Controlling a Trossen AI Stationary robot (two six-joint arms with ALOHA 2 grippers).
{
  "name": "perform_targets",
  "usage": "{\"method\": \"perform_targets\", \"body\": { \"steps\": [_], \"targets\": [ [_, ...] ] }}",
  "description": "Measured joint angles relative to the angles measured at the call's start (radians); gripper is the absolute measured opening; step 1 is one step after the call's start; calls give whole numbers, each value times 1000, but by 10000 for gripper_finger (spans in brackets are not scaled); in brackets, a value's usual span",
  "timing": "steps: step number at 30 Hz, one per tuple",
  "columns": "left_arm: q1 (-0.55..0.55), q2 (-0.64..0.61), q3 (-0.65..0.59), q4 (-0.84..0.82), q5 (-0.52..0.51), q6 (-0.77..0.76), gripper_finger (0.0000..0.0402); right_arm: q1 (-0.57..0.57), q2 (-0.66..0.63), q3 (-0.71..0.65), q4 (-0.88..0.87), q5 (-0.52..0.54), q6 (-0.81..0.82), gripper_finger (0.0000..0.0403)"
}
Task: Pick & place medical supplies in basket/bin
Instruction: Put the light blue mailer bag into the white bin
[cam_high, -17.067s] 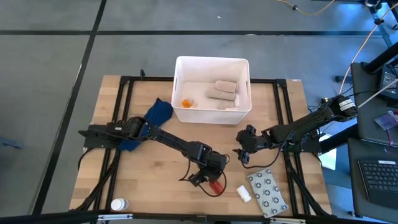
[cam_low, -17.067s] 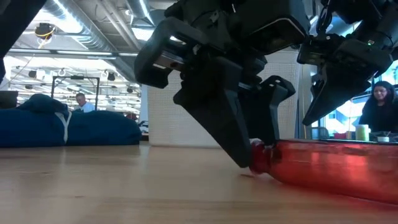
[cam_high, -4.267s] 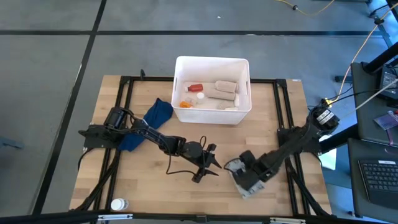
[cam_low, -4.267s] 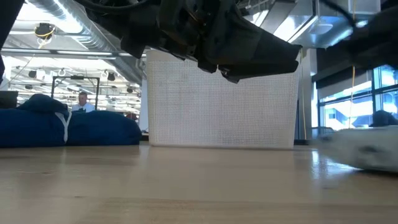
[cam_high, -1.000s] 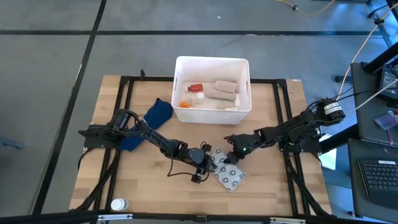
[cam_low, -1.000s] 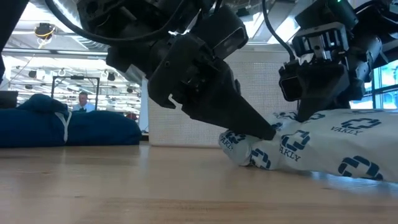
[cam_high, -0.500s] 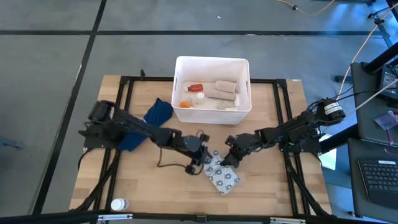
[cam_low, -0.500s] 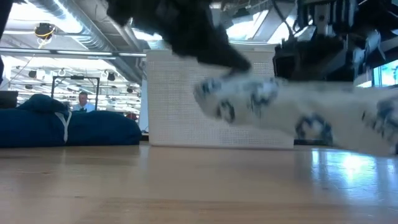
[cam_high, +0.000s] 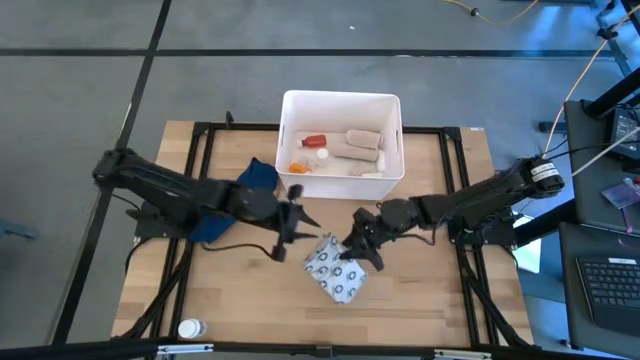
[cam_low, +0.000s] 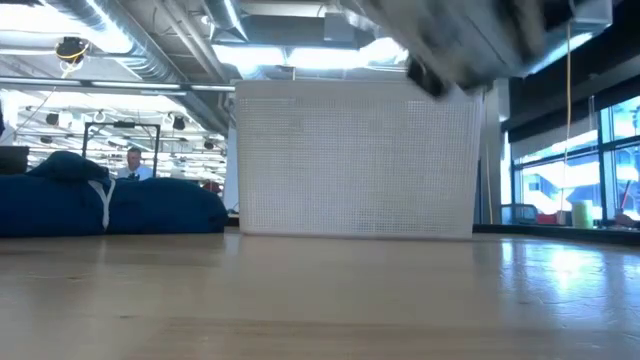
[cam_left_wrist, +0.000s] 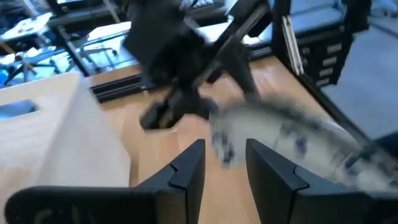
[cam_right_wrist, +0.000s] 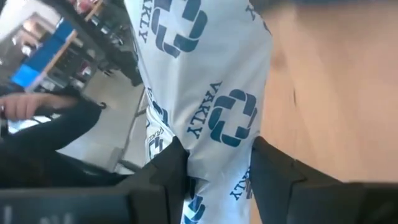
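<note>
The flat grey ring-patterned packet (cam_high: 335, 272) hangs off the table in my right gripper (cam_high: 357, 248), in front of the white basket (cam_high: 342, 148). In the right wrist view the packet (cam_right_wrist: 211, 93) runs between that gripper's fingers. My left gripper (cam_high: 293, 218) is open and stands left of the packet, apart from it. Its wrist view looks past its fingers (cam_left_wrist: 186, 168) at the blurred packet (cam_left_wrist: 292, 137). The basket holds a small red bottle (cam_high: 314, 141), beige rolls (cam_high: 362, 140) and small white items. My right gripper pinches the packet between its two fingers (cam_right_wrist: 168, 168) at the packet's right-hand far edge (cam_high: 349, 255). It comes from the table's right, slanting down. The packet is lifted clear of the table and slopes down and leftward from the fingers.
A blue cloth (cam_high: 255, 182) lies left of the basket, partly under my left arm. A small white bottle (cam_high: 188, 328) stands near the table's near-left corner. The basket wall (cam_low: 355, 160) fills the middle of the low view. Bare wood lies to the near right.
My right gripper has raised the packet off the table and carried it a little toward the left edge. The packet lay on the wood a second ago and now hangs clear. My left gripper has come off the packet's end and drawn back toward the far left.
</note>
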Motion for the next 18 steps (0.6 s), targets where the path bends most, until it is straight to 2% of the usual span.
{"method": "perform_targets", "body": {
  "steps": [2, 5, 7, 9, 11, 13, 15, 18],
  "targets": [
    [0, -52, 0, -36, 2, -40, 109, -4, -34, 97, -119, 25, -101, 141],
    [-4, -115, 0, -91, 8, -82, 109, -5, -73, 279, -349, 131, -287, 141],
    [-10, -146, 0, -117, 13, -105, 109, -4, -78, 408, -505, 266, -414, 141],
    [-15, -166, 0, -128, 3, -119, 109, -6, -72, 526, -642, 444, -514, 141],
    [-20, -176, 0, -126, 2, -131, 109, -26, -58, 621, -702, 620, -604, 141],
    [-23, -180, 0, -128, 9, -135, 109, -66, -49, 686, -733, 735, -685, 141],
    [-22, -180, 0, -126, 8, -134, 109, -123, -35, 731, -735, 767, -746, 141],
    [-16, -180, -1, -127, 3, -135, 109, -226, -18, 764, -740, 742, -813, 141]
  ]
}}
